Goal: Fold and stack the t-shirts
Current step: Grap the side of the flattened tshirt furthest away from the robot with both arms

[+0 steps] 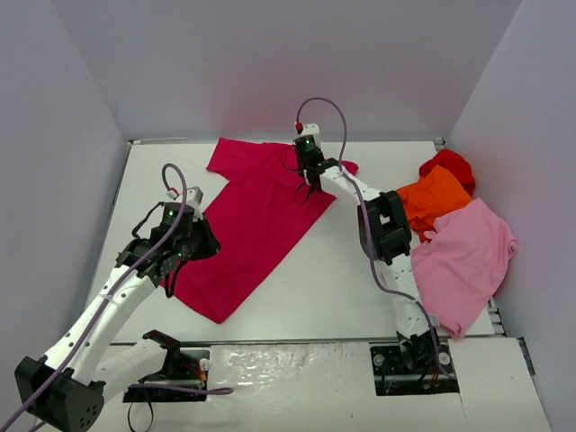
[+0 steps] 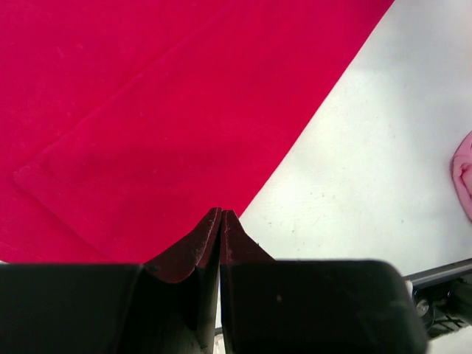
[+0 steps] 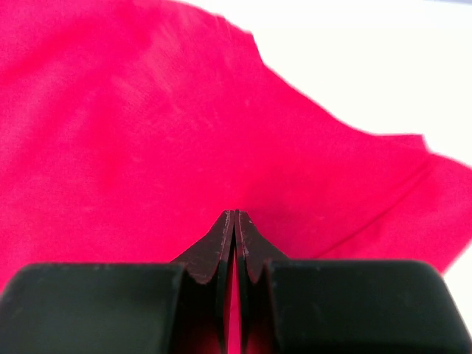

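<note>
Left claw: tips pinched tight together, nothing gripped, right at the near edge of the crimson shirt.
Right claw: also squeezed closed and empty, over the same shirt near its sleeve.
Crimson shirt: spread flat under both claws.
Other shirts: orange shirt, pink shirt and red shirt, heaped well to the right of the right claw.

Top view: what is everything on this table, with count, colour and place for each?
crimson shirt: one, crimson-magenta, spread flat on a diagonal mid-table
red shirt: one, red, bunched at the far right
orange shirt: one, orange, bunched between red and pink
pink shirt: one, light pink, right edge, nearest of the pile
table: one, white
left gripper: one, black, shut, over the crimson shirt's left side
right gripper: one, black, shut, over its far end
</note>
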Available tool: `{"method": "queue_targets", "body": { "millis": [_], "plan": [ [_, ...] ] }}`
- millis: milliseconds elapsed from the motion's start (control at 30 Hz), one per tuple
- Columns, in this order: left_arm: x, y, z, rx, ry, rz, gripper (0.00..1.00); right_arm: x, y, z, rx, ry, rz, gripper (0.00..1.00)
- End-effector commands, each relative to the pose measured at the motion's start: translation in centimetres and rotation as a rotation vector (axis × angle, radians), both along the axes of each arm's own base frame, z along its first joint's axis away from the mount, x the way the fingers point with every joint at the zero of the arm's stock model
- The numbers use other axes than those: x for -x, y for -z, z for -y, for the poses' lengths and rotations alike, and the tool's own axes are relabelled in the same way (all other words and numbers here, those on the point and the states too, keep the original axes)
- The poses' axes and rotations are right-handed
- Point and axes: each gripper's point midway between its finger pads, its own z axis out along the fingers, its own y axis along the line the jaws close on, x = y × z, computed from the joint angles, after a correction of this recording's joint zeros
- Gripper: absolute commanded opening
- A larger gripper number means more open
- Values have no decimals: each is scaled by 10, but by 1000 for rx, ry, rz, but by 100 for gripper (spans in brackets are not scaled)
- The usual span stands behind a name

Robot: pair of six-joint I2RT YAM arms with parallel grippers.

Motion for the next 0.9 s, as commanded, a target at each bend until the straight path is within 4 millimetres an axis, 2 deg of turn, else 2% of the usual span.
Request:
{"method": "queue_targets", "body": {
  "millis": [0,67,100,133,233,267,300,367,467,500,600,700,867],
  "plan": [
    [-15,-27,-7,-15,-32,102,0,4,-143,-23,-75,-29,252,0],
    [-14,-25,-9,-33,-35,78,0,5,-129,-12,-14,-8,231,0],
    [-14,-24,-10,-35,-36,73,0,2,-115,-6,19,7,215,0],
    [-14,-24,-10,-35,-37,69,0,0,-112,-1,35,11,212,0],
    [-9,-26,-11,-27,-40,72,0,-17,-72,16,89,19,162,0],
    [-9,-26,-11,-26,-41,72,0,-20,-70,22,91,29,160,0],
    [-7,-28,-12,-23,-43,78,0,-25,-60,24,88,20,147,0],
    [-5,-29,-13,-19,-47,79,0,-36,-40,40,86,32,122,0],
    [-5,-25,-7,7,-36,69,0,-48,-34,54,72,38,129,0],
    [-3,-19,-5,14,-28,47,0,-49,-34,53,69,35,134,0],
    [-2,20,25,138,18,-51,0,-58,-36,70,53,49,143,0],
    [-13,57,52,235,17,-124,0,-59,-37,80,39,56,141,0],
    [-24,104,66,162,11,-230,0,-50,-27,81,41,48,109,0]
  ]
}}
